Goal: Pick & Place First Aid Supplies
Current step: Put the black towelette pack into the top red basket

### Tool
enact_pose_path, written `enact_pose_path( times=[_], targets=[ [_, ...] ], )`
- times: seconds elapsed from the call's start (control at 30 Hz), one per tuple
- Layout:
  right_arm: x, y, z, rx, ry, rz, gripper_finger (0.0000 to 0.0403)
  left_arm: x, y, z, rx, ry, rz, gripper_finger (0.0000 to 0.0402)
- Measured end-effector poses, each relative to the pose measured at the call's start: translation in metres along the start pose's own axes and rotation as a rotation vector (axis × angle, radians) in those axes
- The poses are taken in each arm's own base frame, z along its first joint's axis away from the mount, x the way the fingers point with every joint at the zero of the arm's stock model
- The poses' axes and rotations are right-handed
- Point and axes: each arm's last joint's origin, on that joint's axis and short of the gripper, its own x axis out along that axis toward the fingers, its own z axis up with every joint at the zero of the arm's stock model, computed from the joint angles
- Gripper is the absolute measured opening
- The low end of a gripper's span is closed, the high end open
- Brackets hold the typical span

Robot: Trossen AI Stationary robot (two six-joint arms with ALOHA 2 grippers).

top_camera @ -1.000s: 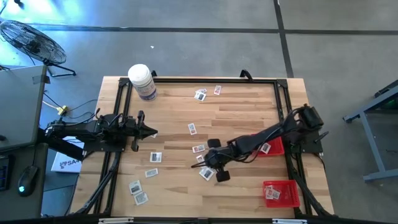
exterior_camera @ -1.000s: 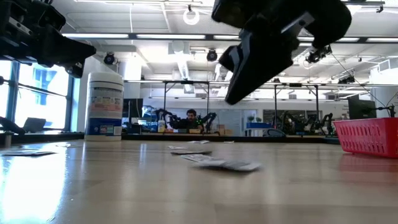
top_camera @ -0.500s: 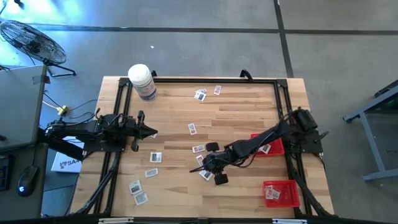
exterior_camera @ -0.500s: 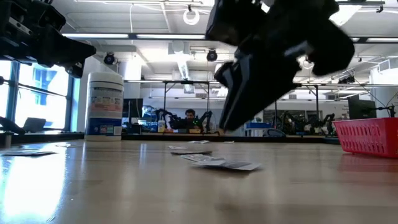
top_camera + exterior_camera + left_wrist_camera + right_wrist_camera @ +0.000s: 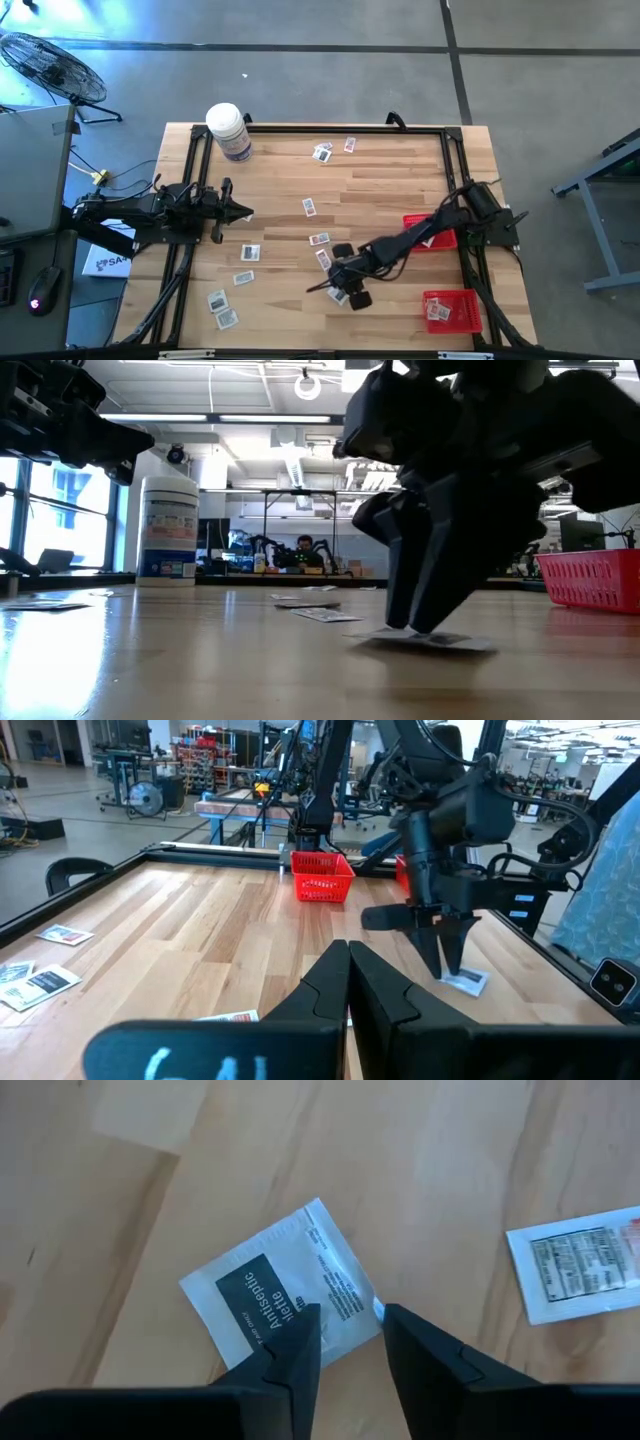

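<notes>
- The right gripper [image 5: 345, 1330] is low over the wooden table [image 5: 390, 185], near the middle of its front part.
- Its two fingers [image 5: 300, 1342] stand a little apart, with the tips down on a small white packet [image 5: 280, 1292] with a dark label. The packet lies flat on the wood, and one edge of it sits between the finger tips. It is not lifted.
- A second packet [image 5: 585, 1272] lies flat close by.
- More packets [image 5: 225, 308] are spread over the table, some near the left front corner and some near the back.
- Two red baskets [image 5: 452, 308] sit on the right side of the table, each with a packet inside.
- A big white bottle [image 5: 230, 130] stands at the back left corner.
- The left gripper [image 5: 348, 982] waits above the left side of the table, its fingers pressed together and holding nothing.
</notes>
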Motion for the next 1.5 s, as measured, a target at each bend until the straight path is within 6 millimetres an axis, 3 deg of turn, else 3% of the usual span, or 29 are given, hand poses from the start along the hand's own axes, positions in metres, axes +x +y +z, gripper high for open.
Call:
enact_pose_path(
  times=[0.43, 0.8, 1.23, 1.5],
  targets=[
    [0.0, -0.004, 0.005, -0.032, -0.05, -0.003, 0.0108, 0.0, 0.0, 0.0, 0.0, 0.0, 0.0, 0.0],
    [0.019, -0.004, 0.0, -0.059, -0.031, 0.034, 0.0105, 0.0, 0.0, 0.0, 0.0, 0.0, 0.0, 0.0],
    [0.02, -0.01, -0.006, -0.035, 0.024, -0.041, 0.001, 0.0, 0.0, 0.0, 0.0, 0.0, 0.0, 0.0],
    [-0.001, -0.01, 0.0, -0.001, -0.005, -0.072, 0.0002, 0.0, 0.0, 0.0, 0.0, 0.0, 0.0, 0.0]
  ],
)
